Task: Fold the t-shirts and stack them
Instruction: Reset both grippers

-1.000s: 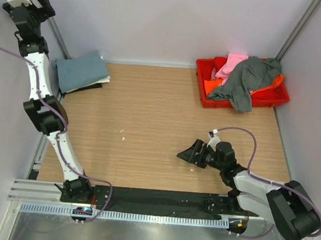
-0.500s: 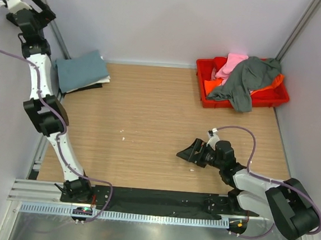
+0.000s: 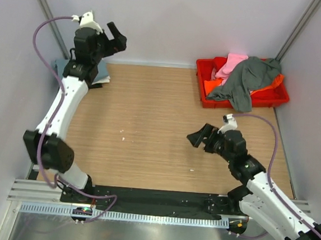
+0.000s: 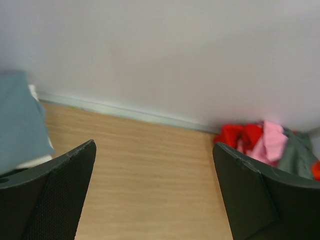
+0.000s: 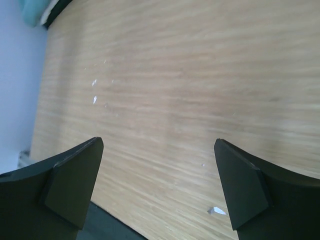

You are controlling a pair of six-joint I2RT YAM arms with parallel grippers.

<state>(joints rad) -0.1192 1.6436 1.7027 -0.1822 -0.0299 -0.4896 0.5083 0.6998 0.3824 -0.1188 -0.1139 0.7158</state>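
Observation:
A folded blue-grey t-shirt [image 3: 61,67] lies at the far left of the table, largely hidden behind my left arm. The left wrist view shows its edge [image 4: 17,125] with white cloth [image 4: 35,161] beneath. Crumpled dark grey [image 3: 246,77], pink [image 3: 233,63] and orange [image 3: 210,89] t-shirts fill the red crate [image 3: 275,99]. My left gripper [image 3: 112,40] hangs open high above the folded pile, facing the far wall. My right gripper [image 3: 197,138] is open above bare wood at mid-right, holding nothing.
Grey walls close in the table on three sides, with metal posts in both far corners. A black strip and rail run along the near edge. Small white specks [image 5: 216,211] lie on the wood.
My left arm has swung from the far left corner rightward, over the folded pile. My right arm has lifted and moved slightly right and away. Both grippers stay open.

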